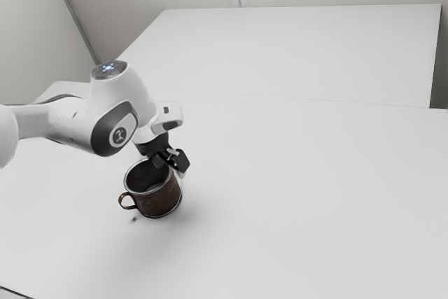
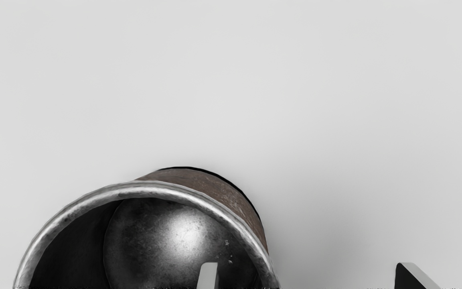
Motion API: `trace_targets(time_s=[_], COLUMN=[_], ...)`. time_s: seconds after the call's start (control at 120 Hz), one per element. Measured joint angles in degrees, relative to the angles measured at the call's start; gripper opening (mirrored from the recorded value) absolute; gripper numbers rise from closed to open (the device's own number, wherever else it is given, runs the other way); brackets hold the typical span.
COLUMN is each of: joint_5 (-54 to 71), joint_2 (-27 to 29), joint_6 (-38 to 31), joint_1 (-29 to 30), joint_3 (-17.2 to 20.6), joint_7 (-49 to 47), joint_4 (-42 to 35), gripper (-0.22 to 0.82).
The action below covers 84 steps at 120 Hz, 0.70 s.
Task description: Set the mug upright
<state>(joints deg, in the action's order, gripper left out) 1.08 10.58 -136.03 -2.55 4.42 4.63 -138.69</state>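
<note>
Robot arm point(image 1: 66, 122): smooth white shell, rounded joints, dark grey end caps; enters from the exterior view's left, its lower links above the mug point(image 1: 159, 197). Handle point(image 1: 126, 202): slim, coppery loop, on the mug's side toward the exterior view's left. Mug: the task's piece, cylindrical, upright on the table point(image 1: 280, 208), mouth up; wall brown, mottled and worn; rim a rounded band of scuffed silvery metal; interior dark, with a bright sheen on the round bottom. Gripper point(image 1: 171, 162): black, angular, at the mug's rim, on the side away from the handle; jaws apart, clamped on nothing, one finger over the mug's mouth, the other outside its wall, with a gap between that finger and the mug. Table: flat, matte, pale grey, beneath and around the mug. Second pale surface point(image 1: 287, 47): flat, straight-edged, well behind the mug and extending toward the exterior view's right.
</note>
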Motion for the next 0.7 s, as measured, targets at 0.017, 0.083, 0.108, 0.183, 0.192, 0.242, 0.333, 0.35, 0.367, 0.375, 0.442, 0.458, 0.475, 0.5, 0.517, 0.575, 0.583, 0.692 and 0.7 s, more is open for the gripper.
trace_targets(time_s=[0.017, 0.083, 0.108, 0.183, 0.192, 0.242, 0.333, 0.35, 0.367, 0.375, 0.442, 0.458, 0.475, 0.5, 0.517, 0.575, 0.583, 0.692, 0.7], joint_5=[-0.1, -0.4, -0.4, -0.6, -0.6, -0.7, -0.8, -0.8, -0.8, -0.8, -0.7, -0.7, -0.7, -0.7, -0.7, -0.7, -0.7, -0.7, -0.7], joint_2=[0.1, 0.1, 0.0, -0.8, -1.0, -1.8, -3.6, -3.9, -4.3, -4.5, -5.9, -6.3, -6.6, -6.9, -7.1, -7.9, -8.0, -9.8, -10.0], joint_6=[1.0, 5.6, 7.5, 13.3, 14.0, 17.7, 23.8, 24.8, 25.8, 26.3, 29.9, 30.8, 31.6, 32.6, 33.3, 35.5, 35.8, 39.4, 39.6], joint_1=[0.0, 0.0, 0.1, 0.0, 0.0, 0.0, 0.0, 0.0, 0.0, 0.0, 0.1, 0.1, 0.1, 0.2, 0.2, 0.3, 0.3, 0.2, 0.2], joint_3=[0.0, 0.0, 0.0, 0.0, 0.0, 0.0, 0.0, 0.0, 0.0, 0.0, 0.1, 0.1, 0.1, 0.1, 0.1, 0.1, 0.1, 0.2, 0.2], joint_7=[-0.1, -0.8, -1.0, -1.9, -2.0, -2.5, -3.3, -3.5, -3.6, -3.7, -4.2, -4.4, -4.5, -4.7, -4.8, -5.2, -5.3, -5.9, -5.9], joint_4=[0.7, 4.2, 5.8, 11.2, 11.8, 15.6, 21.5, 22.7, 23.9, 24.6, 28.7, 29.7, 30.6, 31.7, 32.5, 35.3, 35.7, 41.2, 41.5], gripper=[0.47, 0.51, 0.52, 0.54, 0.55, 0.56, 0.57, 0.58, 0.58, 0.58, 0.59, 0.59, 0.59, 0.59, 0.59, 0.6, 0.6, 0.6, 0.6])
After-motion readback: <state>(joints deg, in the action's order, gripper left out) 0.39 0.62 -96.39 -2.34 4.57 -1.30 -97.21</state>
